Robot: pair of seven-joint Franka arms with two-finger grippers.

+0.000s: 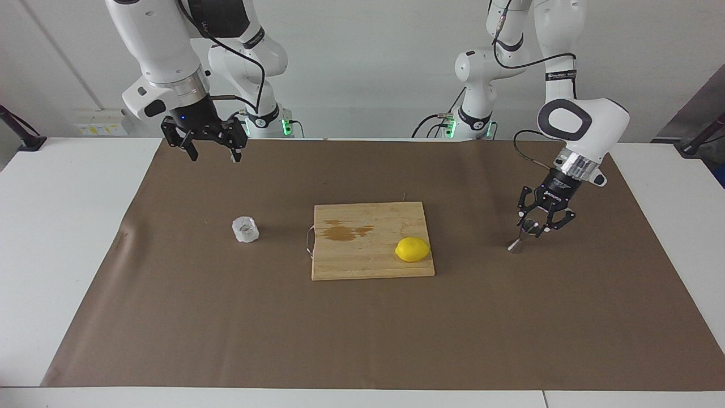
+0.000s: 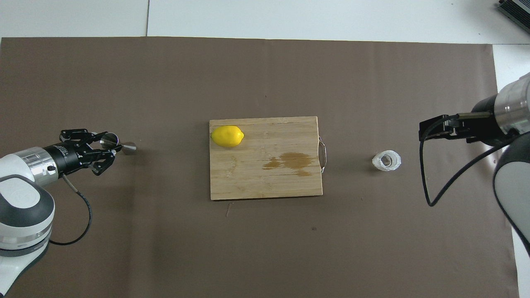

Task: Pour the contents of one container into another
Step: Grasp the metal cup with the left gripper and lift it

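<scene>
Left gripper [image 1: 534, 223] low, jaws clamped on upper cone of small shiny steel hourglass jigger [image 1: 524, 234], standing upright on brown mat [image 1: 362, 328]; grip likely steadies receiver. Squat clear textured glass tumbler [image 1: 245, 229] stands below right gripper [image 1: 210, 148], well apart; its jaws wide, arm waiting. 0 pouring yet.

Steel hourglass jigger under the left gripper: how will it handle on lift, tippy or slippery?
The shiny steel hourglass jigger stands upright on a small base with a narrow waist, so a sideways nudge would probably tip it. Its polished metal likely offers little friction. The left gripper is shut on its upper cone, whose sloped wall may let it slip downward. It looks small and probably light.
</scene>
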